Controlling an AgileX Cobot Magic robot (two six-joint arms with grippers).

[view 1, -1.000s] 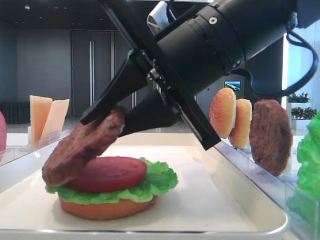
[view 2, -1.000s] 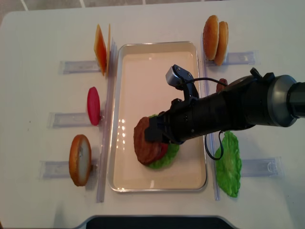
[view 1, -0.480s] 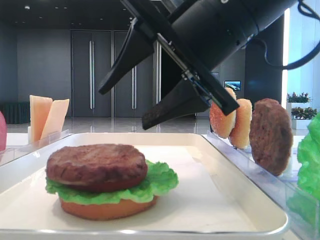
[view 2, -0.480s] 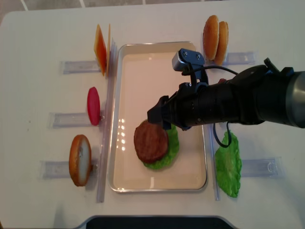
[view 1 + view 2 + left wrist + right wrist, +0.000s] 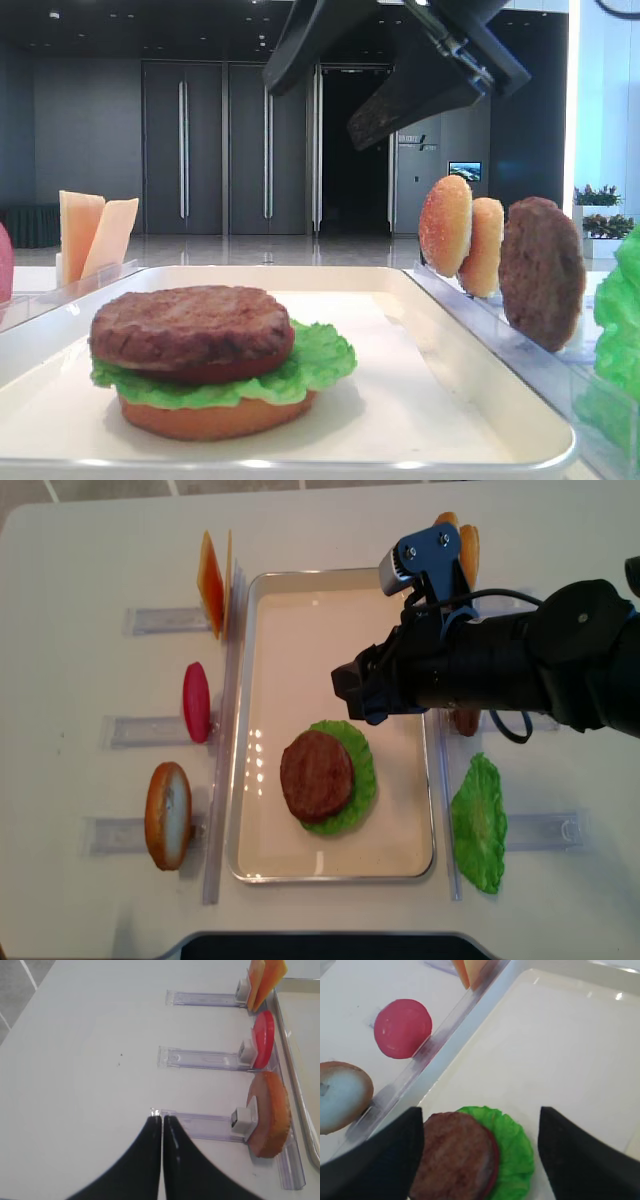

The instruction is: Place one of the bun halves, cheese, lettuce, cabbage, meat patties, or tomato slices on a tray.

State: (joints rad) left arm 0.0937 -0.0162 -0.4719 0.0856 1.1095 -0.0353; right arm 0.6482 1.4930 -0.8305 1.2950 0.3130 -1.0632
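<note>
A dark hall with tall double doors lies behind the white bench (image 5: 90, 540), seen in the high exterior view. On the bench lies the tray (image 5: 330, 590), cream-white, rectangular with rounded corners and a low rim. In its near half stands a stack: an orange bun base (image 5: 215, 418), a ruffled green lettuce leaf (image 5: 325, 355), a thin red edge of tomato (image 5: 240, 368), and on top a patty (image 5: 316, 776), a thick dark-brown disc with a grainy face, lying flat.

The right pincer (image 5: 357, 690) hangs above the tray, clear of the stack, its black wedge-shaped jaws spread wide and holding nothing. The left pincer (image 5: 162, 1125) is clenched, tips together, empty, over bare bench near a clear rack.

Clear plastic racks (image 5: 200, 1059) flank the tray. Left of it stand cheese slices (image 5: 212, 580), flat and pale orange, a smooth red tomato slice (image 5: 196, 701) on edge, and a bun half (image 5: 168, 815) with a pale cut face. To the right, two golden speckled bun halves (image 5: 460, 235) stand on edge, then a second patty (image 5: 541, 272), then another lettuce leaf (image 5: 478, 822). The right arm (image 5: 540, 665) covers part of that row from above.
</note>
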